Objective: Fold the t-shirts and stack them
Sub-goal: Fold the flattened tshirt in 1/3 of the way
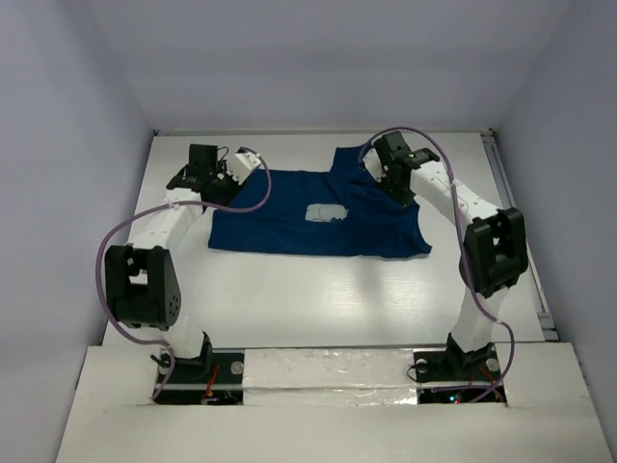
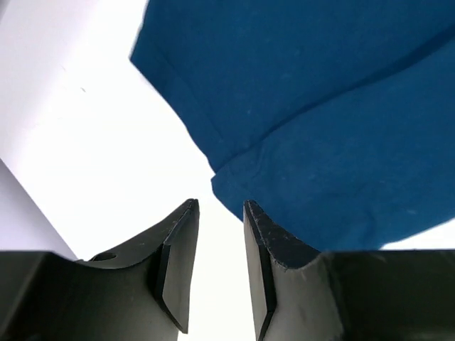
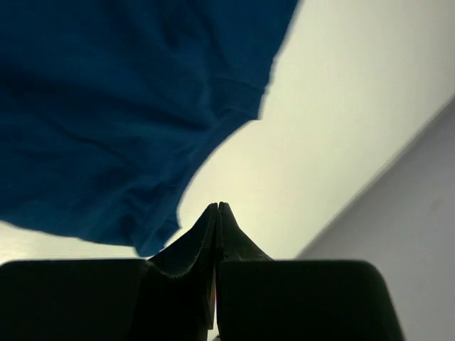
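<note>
One shirt [image 1: 289, 217] partly folded on table [image 1: 318, 299].
My left claw [image 2: 220, 204] narrowly parted beside its hem, gripping nothing; right claw [image 3: 217, 206] pressed closed beside its edge.

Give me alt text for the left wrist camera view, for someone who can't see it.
A dark blue t-shirt lies on a white table, filling the upper right of the view. At the bottom, the left pincer is slightly open with nothing between its tips, close by the shirt's edge.
</note>
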Action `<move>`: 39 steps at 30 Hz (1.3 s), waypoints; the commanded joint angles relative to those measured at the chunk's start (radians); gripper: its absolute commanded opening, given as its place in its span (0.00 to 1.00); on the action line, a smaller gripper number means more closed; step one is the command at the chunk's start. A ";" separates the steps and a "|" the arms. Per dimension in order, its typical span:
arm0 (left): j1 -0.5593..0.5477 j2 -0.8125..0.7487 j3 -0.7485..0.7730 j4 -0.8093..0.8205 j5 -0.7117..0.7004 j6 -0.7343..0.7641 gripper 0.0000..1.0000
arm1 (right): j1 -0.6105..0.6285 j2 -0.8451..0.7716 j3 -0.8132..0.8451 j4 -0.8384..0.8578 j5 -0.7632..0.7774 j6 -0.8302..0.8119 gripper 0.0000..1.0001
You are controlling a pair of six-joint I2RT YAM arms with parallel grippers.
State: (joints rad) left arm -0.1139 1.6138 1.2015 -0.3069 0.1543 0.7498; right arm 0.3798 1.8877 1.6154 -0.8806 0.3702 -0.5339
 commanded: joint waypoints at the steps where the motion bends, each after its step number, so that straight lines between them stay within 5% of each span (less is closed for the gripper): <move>1: -0.017 -0.055 -0.040 -0.063 0.086 -0.021 0.29 | 0.021 0.013 -0.069 -0.044 -0.148 -0.003 0.00; 12: -0.052 0.069 -0.123 -0.021 0.122 -0.026 0.11 | 0.096 0.086 -0.107 -0.063 -0.269 0.038 0.00; 39: -0.030 0.097 -0.339 -0.124 -0.019 0.085 0.10 | 0.125 0.039 -0.353 -0.009 -0.326 0.097 0.00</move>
State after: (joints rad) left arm -0.1772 1.6855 0.9497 -0.2337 0.2054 0.7952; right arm 0.4934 1.9221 1.3064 -0.8875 0.0925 -0.4622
